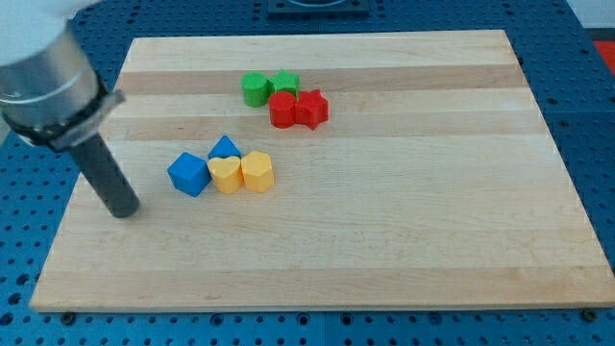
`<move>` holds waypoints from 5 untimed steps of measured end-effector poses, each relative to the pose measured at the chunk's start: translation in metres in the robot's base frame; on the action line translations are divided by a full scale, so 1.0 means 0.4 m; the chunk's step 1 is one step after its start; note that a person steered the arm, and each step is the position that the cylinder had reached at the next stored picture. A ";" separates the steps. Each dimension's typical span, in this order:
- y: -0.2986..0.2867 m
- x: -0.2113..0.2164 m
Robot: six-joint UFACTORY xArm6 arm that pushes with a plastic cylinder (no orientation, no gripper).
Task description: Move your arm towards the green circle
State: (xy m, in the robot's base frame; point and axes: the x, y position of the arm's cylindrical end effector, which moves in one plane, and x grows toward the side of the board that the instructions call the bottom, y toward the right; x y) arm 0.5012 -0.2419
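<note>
The green circle (255,88) sits near the view's top, left of centre, touching a green star (285,83) on its right. A red circle (282,110) and a red star (311,108) lie just below them. My tip (123,210) rests on the board at the view's left, well below and left of the green circle. A second cluster lies between: a blue cube (188,174), a blue triangle (225,148), a yellow heart (226,175) and a yellow hexagon (257,171). The blue cube is the block nearest my tip, to its right.
The wooden board (384,240) lies on a blue perforated table (29,240). The arm's grey body (43,67) fills the view's top left corner.
</note>
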 end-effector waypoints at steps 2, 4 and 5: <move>0.076 -0.213; 0.157 -0.452; 0.157 -0.494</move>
